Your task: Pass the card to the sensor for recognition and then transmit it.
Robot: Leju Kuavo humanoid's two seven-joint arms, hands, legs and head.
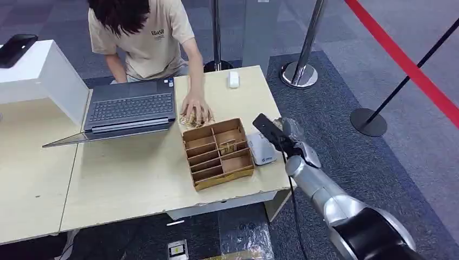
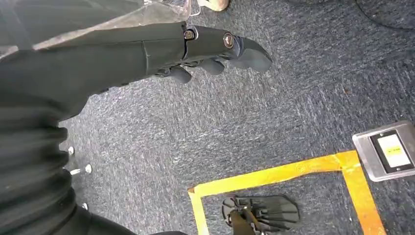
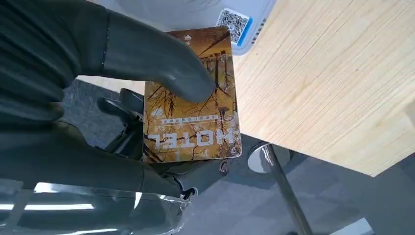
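Observation:
My right hand [image 1: 289, 134] hovers just off the table's right edge and holds a motel card [image 1: 264, 125] tilted above the white sensor [image 1: 261, 150]. In the right wrist view the thumb [image 3: 161, 61] presses on the golden card [image 3: 195, 117], which is printed with "MOTEL", and the fingers lie under it. The sensor's QR label [image 3: 235, 23] lies just past the card's far end. My left hand [image 2: 210, 46] hangs over the carpet with nothing in it, fingers loosely bent.
A wooden divided box [image 1: 218, 153] sits left of the sensor. A person leans over the table [image 1: 135, 184] with a hand [image 1: 196, 112] on a pile of cards. A laptop [image 1: 130, 108], a white riser [image 1: 46, 73] and stanchion bases [image 1: 299, 75] stand around.

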